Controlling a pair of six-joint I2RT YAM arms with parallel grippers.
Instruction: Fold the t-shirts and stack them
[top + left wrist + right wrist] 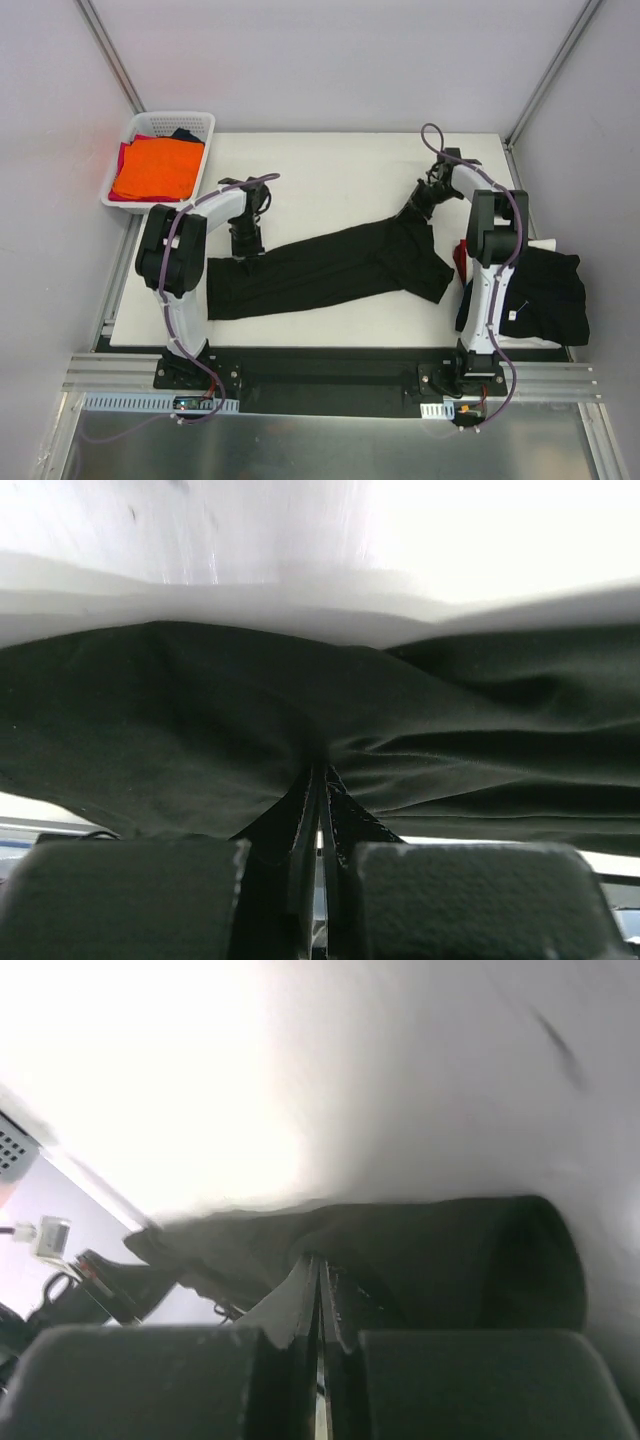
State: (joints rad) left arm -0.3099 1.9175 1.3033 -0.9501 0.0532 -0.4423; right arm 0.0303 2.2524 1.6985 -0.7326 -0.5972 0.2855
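A black t-shirt (330, 268) lies stretched across the white table (330, 170), from near the left edge to the right. My left gripper (245, 246) is shut on the shirt's upper left edge; the left wrist view shows the cloth (200, 720) pinched at the fingertips (322, 770). My right gripper (418, 205) is shut on the shirt's upper right end, and the dark fabric (450, 1250) bunches around its closed tips (320, 1265). Folded black t-shirts (545, 295) are stacked at the right edge, with a bit of red (461, 257) beside them.
A white lattice basket (140, 135) stands at the back left, holding an orange shirt (158, 168) over red and dark ones. Metal rails (300, 380) run along the near edge by the arm bases. Grey walls enclose the table.
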